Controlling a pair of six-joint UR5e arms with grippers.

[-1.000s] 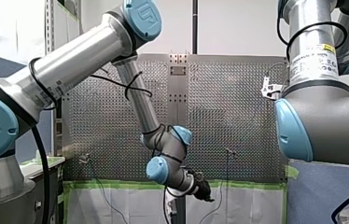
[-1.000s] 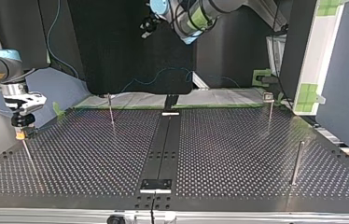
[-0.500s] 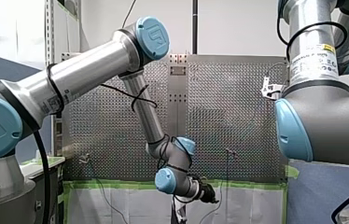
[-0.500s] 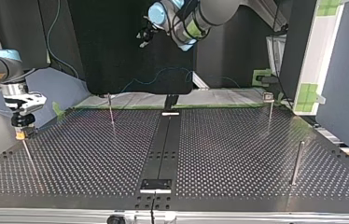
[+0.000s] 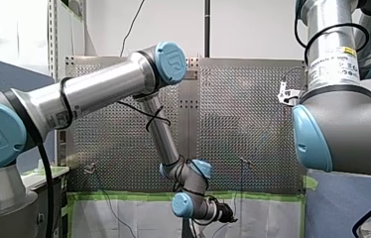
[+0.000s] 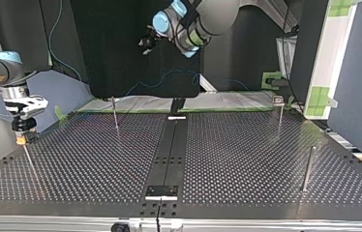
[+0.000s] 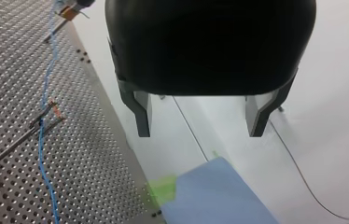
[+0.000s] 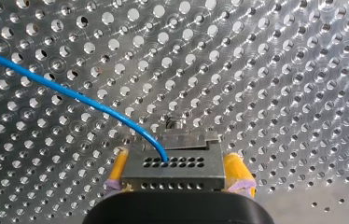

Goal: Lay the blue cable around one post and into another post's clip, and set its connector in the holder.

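Observation:
In the right wrist view my right gripper (image 8: pixel 173 171) is shut, its yellow pads (image 8: pixel 236 169) clamped on a grey connector block (image 8: pixel 172 164) just above the perforated plate. The blue cable (image 8: pixel 70 93) leaves the block and curves away. In the top view this gripper (image 6: pixel 21 139) hangs over a thin post (image 6: pixel 29 162) at the left. My left gripper (image 7: pixel 199 122) stands open and empty, high off the table (image 6: pixel 146 42). Beside it, the blue cable (image 7: pixel 45 140) passes a post's clip (image 7: pixel 53 109).
Thin posts stand on the plate at the back left (image 6: pixel 114 115), back right (image 6: pixel 279 115) and right (image 6: pixel 308 168). A black centre strip carries a small plate (image 6: pixel 161 191) near the front edge. Green tape and a blue pad (image 7: pixel 214 191) border the plate.
My left arm has swung lower; its gripper moved down and to the right in the front view, staying open. My right arm has not moved.

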